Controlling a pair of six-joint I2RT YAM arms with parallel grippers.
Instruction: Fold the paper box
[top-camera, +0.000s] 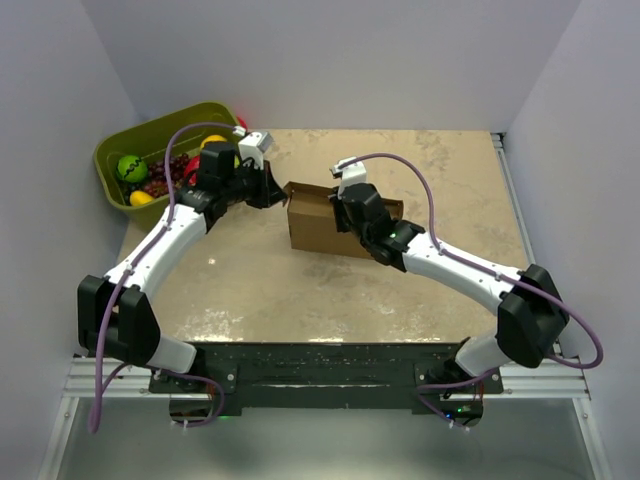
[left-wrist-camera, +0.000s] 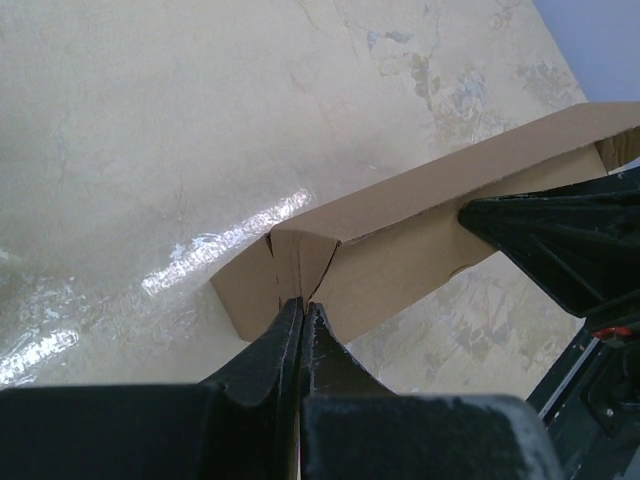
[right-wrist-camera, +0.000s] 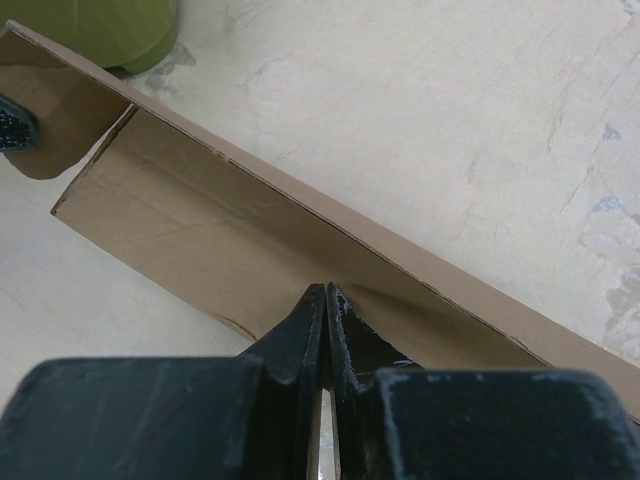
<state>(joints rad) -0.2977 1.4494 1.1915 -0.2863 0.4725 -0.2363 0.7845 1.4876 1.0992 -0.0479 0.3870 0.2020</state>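
The paper box is brown cardboard, partly folded, held up above mid-table with one long wall raised. My left gripper is at its left end. In the left wrist view the left gripper is shut, its tips pinching the cardboard wall at the creased corner of the box. My right gripper reaches over the box from the right. In the right wrist view the right gripper is shut, its tips touching the inner face of the long wall, which dents slightly there.
An olive-green bin with a green ball, grapes and other fruit stands at the back left, close to the left arm; its edge shows beyond the box. White walls enclose the table on three sides.
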